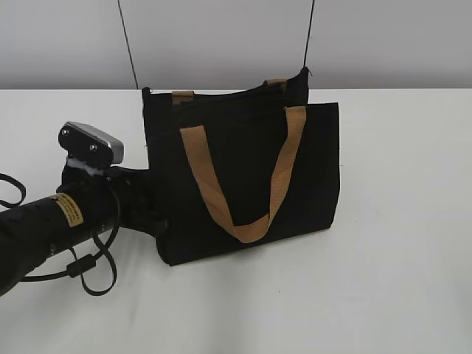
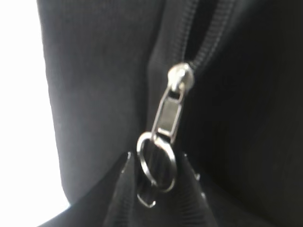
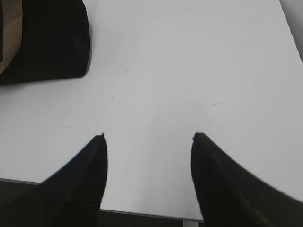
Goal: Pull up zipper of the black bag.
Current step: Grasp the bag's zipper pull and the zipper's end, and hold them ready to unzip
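One yellow label on left arm, writing unreadable, black bag

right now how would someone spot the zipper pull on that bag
Find the black bag standing on the white table. At its left end, beside the left tool, a silver slider hangs on the black zipper; its ring-shaped pull is the only shiny metal there.

Black bag upright, 2 tan straps. Zipper w/ silver slider; ring pull sits btwn left fingers, teeth parted beyond slider.
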### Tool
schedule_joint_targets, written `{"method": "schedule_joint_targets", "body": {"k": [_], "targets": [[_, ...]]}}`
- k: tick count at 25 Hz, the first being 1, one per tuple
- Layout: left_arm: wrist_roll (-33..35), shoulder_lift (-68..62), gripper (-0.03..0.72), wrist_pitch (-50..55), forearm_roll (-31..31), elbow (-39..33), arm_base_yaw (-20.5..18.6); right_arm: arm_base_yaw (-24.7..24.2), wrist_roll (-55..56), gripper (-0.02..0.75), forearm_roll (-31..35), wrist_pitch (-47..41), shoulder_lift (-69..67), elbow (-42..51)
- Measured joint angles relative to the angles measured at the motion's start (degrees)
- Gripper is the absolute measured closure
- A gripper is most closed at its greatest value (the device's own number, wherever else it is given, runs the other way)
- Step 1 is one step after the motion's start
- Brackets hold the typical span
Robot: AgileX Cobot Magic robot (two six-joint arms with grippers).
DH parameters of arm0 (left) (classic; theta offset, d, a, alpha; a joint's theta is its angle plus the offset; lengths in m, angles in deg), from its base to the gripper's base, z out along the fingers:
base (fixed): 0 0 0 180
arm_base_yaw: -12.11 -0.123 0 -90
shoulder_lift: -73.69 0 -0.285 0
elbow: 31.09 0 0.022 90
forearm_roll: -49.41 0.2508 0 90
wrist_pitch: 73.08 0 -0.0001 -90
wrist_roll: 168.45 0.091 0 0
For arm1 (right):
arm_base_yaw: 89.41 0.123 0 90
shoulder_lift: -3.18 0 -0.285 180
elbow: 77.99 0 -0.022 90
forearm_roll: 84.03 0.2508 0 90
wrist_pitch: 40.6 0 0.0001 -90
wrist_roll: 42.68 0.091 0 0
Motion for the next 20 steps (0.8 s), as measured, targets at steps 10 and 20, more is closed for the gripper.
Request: {"method": "schedule_joint_targets", "body": {"k": [10, 20], "targets": [[0.0, -1.1, 0.479, 1.6, 0.0, 0.0, 0.0, 0.0, 0.0, 0.296, 0.0, 0.0, 0.0, 0.0], [0.1, 5.0, 0.674, 7.5, -3.6, 0.0, 0.2, 0.0, 0.0, 0.296, 0.0, 0.0, 0.0, 0.0]]}}
